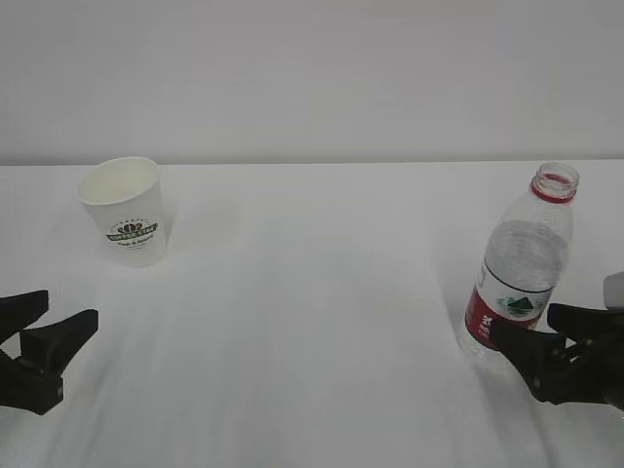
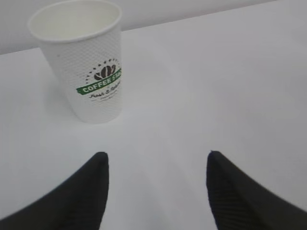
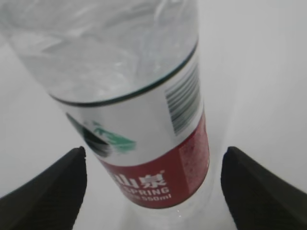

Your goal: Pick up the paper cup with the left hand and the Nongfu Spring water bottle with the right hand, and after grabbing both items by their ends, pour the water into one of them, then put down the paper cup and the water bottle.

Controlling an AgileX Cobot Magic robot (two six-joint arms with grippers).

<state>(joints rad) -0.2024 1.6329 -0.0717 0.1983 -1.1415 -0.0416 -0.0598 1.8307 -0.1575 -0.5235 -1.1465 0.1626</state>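
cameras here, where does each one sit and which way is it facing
Exterior view: in front of the table, looking down at a slant across it to the wall; sees the cup, the bottle, and both grippers, left and right.
Left wrist view: on the left arm, looking forward between its open fingers at the cup, standing ahead and apart.
Right wrist view: on the right arm, close up on the bottle, its open fingers either side of the label.
Shared: exterior and left wrist views both show the cup; exterior and right wrist, the bottle.

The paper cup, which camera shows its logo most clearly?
The left wrist view: the paper cup stands close, its green coffee logo readable. The exterior view shows the cup smaller, logo blurry. The right wrist view misses it.
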